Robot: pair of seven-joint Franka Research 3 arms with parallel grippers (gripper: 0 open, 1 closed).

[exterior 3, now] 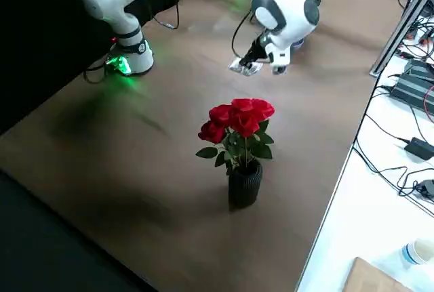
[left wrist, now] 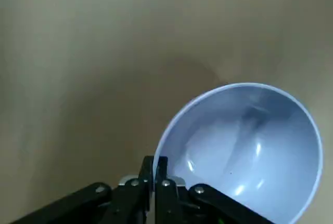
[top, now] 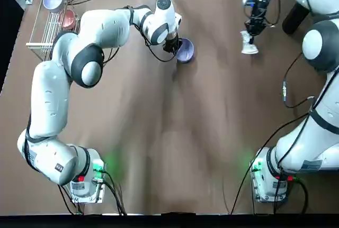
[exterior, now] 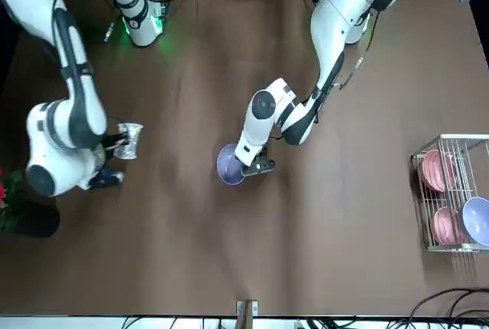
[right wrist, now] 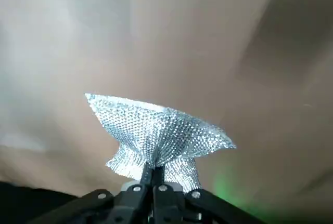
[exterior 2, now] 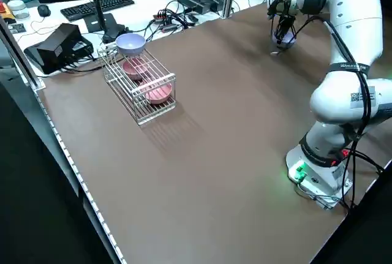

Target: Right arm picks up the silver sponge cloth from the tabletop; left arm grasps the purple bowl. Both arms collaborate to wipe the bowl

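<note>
Silver sponge cloth (right wrist: 158, 133) is pinched at its gathered lower end between the clenched fingers of the right gripper (right wrist: 154, 174), and it fans out beyond the fingertips, clear of the tabletop (top: 175, 133). Across the table, the purple bowl (left wrist: 244, 151) is clamped by its rim between the closed fingers of the left gripper (left wrist: 155, 168), 1 finger inside the wall and 1 outside, the glossy hollow opening toward the wrist camera. In the top view the bowl is seen well apart from the cloth, which lies off to the robot's right; that gap is judged to be what the wipe turns on. Whether the bowl rests on the tabletop or is lifted cannot be told. From the left side both are mostly masked by the arms.
</note>
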